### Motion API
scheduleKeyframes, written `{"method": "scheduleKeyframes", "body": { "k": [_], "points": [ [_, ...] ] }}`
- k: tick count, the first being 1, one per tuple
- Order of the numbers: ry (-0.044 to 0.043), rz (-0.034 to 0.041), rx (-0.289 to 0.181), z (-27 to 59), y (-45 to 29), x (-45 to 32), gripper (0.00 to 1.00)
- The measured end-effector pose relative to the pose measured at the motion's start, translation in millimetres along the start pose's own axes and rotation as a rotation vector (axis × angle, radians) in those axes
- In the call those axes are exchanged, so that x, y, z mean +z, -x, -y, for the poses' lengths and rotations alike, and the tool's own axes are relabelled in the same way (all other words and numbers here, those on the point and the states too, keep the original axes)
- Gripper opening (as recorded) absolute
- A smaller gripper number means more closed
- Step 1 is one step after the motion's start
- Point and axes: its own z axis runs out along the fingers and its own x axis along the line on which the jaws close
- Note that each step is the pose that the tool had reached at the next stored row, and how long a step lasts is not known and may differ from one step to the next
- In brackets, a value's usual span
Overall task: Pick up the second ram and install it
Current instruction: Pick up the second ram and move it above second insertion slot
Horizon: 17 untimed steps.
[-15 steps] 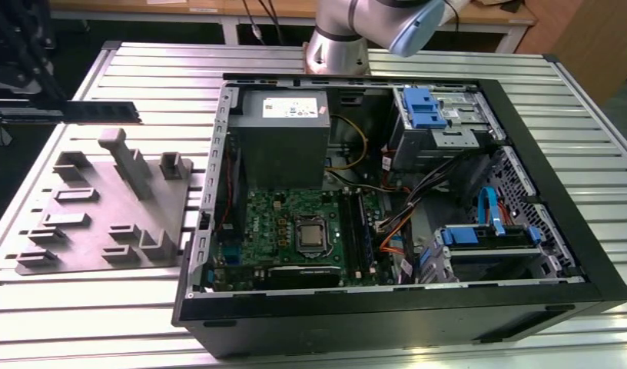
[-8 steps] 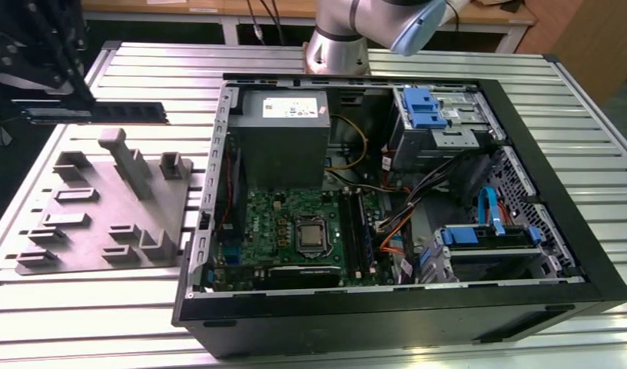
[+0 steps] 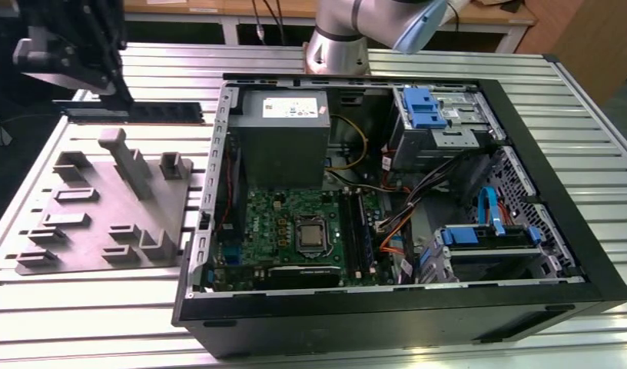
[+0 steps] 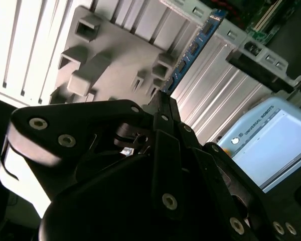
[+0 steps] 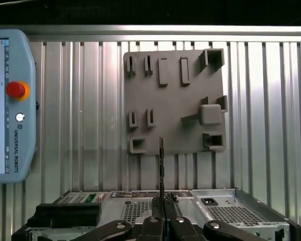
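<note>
Up close in the first wrist view, the gripper [image 5: 162, 206] has its two black fingers pinched narrow on the second ram [image 5: 161, 165]. The ram shows edge-on here, just a thin dark line running straight out from the fingertips. The second wrist view gives the ram [image 4: 193, 47] from its flat side instead, a bluish strip with a row of dark chips. Its near end is hidden behind the gripper [image 4: 160, 100] and its bulky black body. The exterior view takes in the stick's whole length [image 3: 154, 113], held level in the air with the gripper [image 3: 120, 98] clamped near its middle. The contact itself is hard to make out, dark on dark. Past the ram's far end lies the gray fixture plate [image 5: 175, 95] on the slatted metal table [image 5: 261, 100], with the ram clear of it. Off to one side of the gripper a teach pendant [image 5: 10, 100] is cut off at the picture's edge. Farther from the gripper, the exterior view looks into the open computer case [image 3: 559, 254] and its green motherboard [image 3: 262, 223].
</note>
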Motion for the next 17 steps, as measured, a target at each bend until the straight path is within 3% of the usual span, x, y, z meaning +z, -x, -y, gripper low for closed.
{"method": "scheduleKeyframes", "body": {
  "k": [17],
  "points": [
    [0.0046, -0.0001, 0.0, 77.1, 2.0, -1.8, 0.11]
  ]
}}
